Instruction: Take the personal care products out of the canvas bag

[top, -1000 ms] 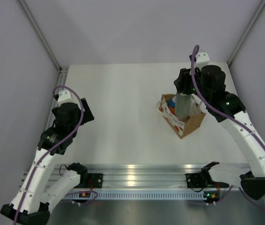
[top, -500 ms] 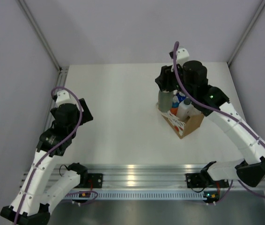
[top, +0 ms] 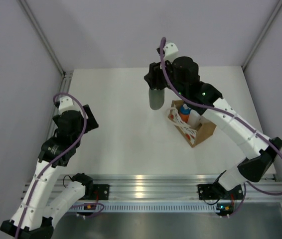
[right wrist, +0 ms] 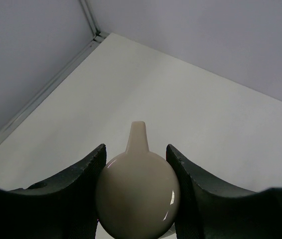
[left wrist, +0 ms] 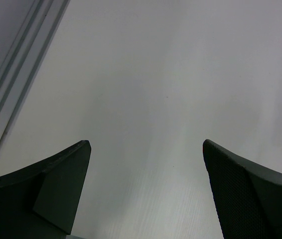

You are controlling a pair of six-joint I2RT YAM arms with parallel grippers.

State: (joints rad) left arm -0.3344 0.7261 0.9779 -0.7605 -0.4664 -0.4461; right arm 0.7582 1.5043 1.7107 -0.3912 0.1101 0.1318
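Right gripper (right wrist: pixel 136 149) clamped on the grey-green pump bottle (top: pixel 157 101) — cream pump head (right wrist: pixel 138 191) between the jaws, bottle just left of the canvas bag (top: pixel 204 130). Bag's red markings illegible. Left gripper (left wrist: pixel 146 162) spread wide, empty.

Bright, even diffuse light from above; shadows faint and soft. Glare streak on rail (top: pixel 141 178). Small highlights on pump (right wrist: pixel 138 194); left gripper (left wrist: pixel 146 144) near-black, edges soft. Top view sharp.

Glossy cream pump head (right wrist: pixel 138 193), matt table (top: pixel 126 119)
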